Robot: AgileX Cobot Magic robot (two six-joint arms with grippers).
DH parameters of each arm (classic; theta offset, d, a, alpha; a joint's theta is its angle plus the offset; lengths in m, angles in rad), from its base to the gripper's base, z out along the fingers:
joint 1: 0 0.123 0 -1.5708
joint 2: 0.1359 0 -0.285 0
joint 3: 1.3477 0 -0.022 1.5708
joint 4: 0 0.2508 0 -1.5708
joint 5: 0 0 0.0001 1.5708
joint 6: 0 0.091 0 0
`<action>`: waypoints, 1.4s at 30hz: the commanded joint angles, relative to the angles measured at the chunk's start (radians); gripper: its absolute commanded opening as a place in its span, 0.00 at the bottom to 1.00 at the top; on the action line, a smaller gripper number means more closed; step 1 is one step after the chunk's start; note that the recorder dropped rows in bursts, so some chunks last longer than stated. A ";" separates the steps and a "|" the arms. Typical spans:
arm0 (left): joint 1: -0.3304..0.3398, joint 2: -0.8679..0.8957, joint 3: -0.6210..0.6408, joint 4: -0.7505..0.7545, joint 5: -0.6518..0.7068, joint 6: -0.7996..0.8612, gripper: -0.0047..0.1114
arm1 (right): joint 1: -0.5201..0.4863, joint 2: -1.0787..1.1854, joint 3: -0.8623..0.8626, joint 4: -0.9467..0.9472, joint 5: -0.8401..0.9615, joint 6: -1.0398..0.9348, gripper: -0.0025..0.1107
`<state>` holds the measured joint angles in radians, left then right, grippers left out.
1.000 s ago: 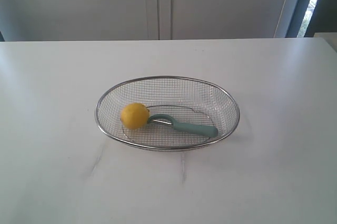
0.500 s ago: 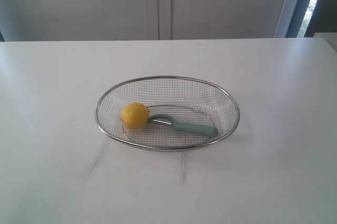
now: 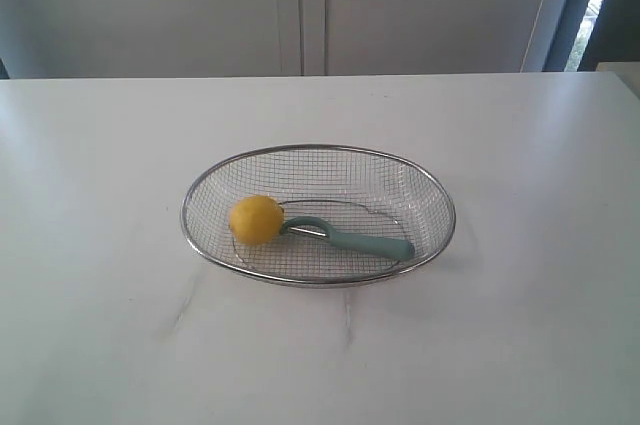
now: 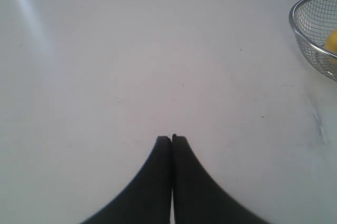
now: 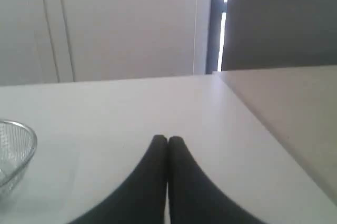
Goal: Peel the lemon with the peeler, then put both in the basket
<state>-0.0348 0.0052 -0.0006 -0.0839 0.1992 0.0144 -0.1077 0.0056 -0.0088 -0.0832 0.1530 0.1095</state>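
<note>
Table (image 3: 100, 275): white, flat top; carries the basket near its middle in the exterior view.
Basket (image 3: 318, 146): shallow oval of silver wire mesh with a thick metal rim; stands upright on the table and holds both task items.
Lemon (image 3: 256, 220): small, round, bright yellow; lies inside the basket at its left end, close to the mesh wall.
Peeler (image 3: 362, 242): slim, teal-green; lies flat on the basket floor. Its curved head is just beside the lemon, seemingly touching it, and its handle points to the right end of the basket.
Left gripper (image 4: 171, 138): two dark fingers pressed together with nothing between them; sits over bare table, well apart from the basket, whose rim and a sliver of lemon show at the edge of the left wrist view.
Right gripper (image 5: 168, 139): dark fingers closed tip to tip, holding nothing; sits over bare table, well apart from the basket, which shows at the edge of the right wrist view.
Wall panels (image 3: 300, 5): pale, plain, behind the far table edge.
</note>
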 commanded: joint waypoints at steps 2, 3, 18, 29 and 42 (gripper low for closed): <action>0.001 -0.005 0.001 -0.006 0.004 -0.007 0.05 | -0.004 -0.006 0.009 -0.003 0.197 -0.027 0.02; 0.001 -0.005 0.001 -0.006 0.004 -0.007 0.05 | -0.004 -0.006 0.009 -0.003 0.197 -0.027 0.02; 0.001 -0.005 0.001 -0.006 0.004 -0.007 0.05 | -0.004 -0.006 0.009 -0.003 0.197 0.067 0.02; 0.001 -0.005 0.001 -0.006 0.004 -0.007 0.05 | 0.143 -0.006 0.009 -0.003 0.195 -0.020 0.02; 0.001 -0.005 0.001 -0.006 0.004 -0.007 0.05 | 0.150 -0.006 0.009 -0.002 0.189 -0.020 0.02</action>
<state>-0.0348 0.0052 -0.0006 -0.0839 0.1992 0.0144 0.0399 0.0056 -0.0020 -0.0832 0.3485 0.1018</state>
